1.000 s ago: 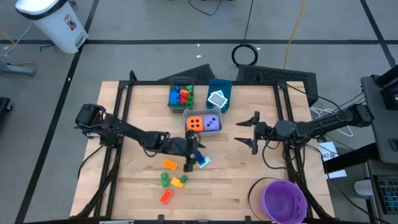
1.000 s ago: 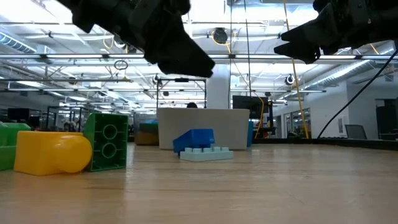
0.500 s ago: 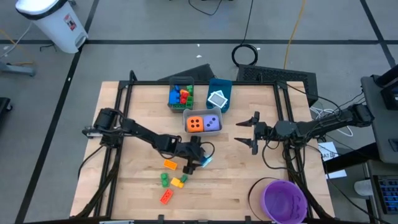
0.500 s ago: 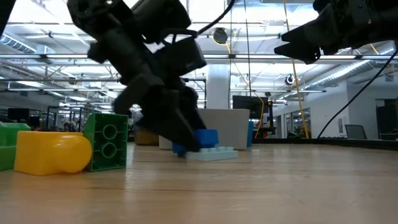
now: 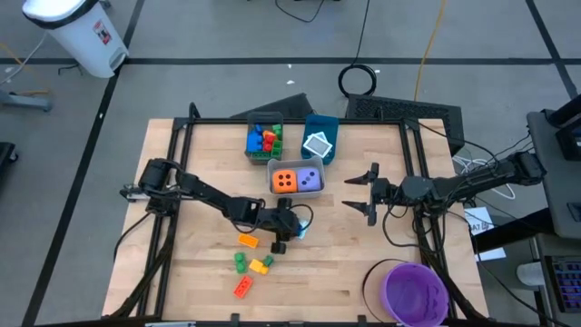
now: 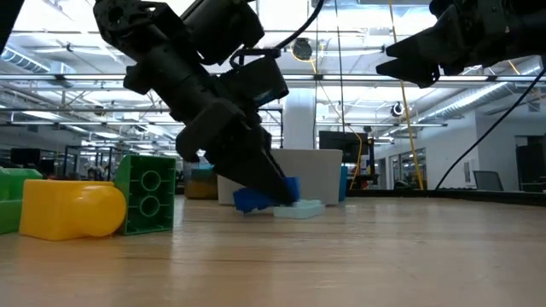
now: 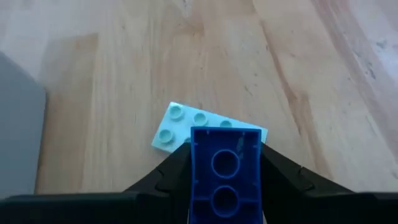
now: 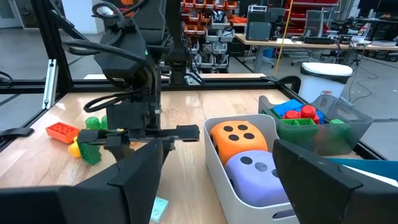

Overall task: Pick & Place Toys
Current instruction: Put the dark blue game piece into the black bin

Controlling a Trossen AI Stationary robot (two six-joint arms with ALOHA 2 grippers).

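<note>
My left gripper (image 5: 290, 232) is down at the table's middle, shut on a small blue brick (image 7: 224, 177). A pale teal studded plate (image 7: 186, 124) lies flat on the wood just beyond that brick. Loose toys lie near the front: an orange brick (image 5: 248, 240), a green one (image 5: 240, 262), a yellow one (image 5: 259, 266) and a red one (image 5: 243, 288). My right gripper (image 5: 359, 193) hangs open above the table's right half, holding nothing. My left gripper pinches the blue brick by its two long sides (image 7: 194, 168) between its two fingers (image 7: 165, 177). The fingers slant down from the table's left and lie along the brick. The brick sits tilted (image 6: 256, 198), its lower end by the pale plate (image 6: 299, 207).
At the back stand a grey bin (image 5: 264, 141) of bricks and a blue bin (image 5: 319, 139) with a tile. A pale bin (image 5: 297, 179) holds an orange and a purple die. A round purple bowl (image 5: 416, 292) sits at the front right corner.
My left gripper has come down toward the blue brick while tipping more steeply, and has taken hold of it. The brick, which lay on the pale plate, now stands tilted between the fingers.
</note>
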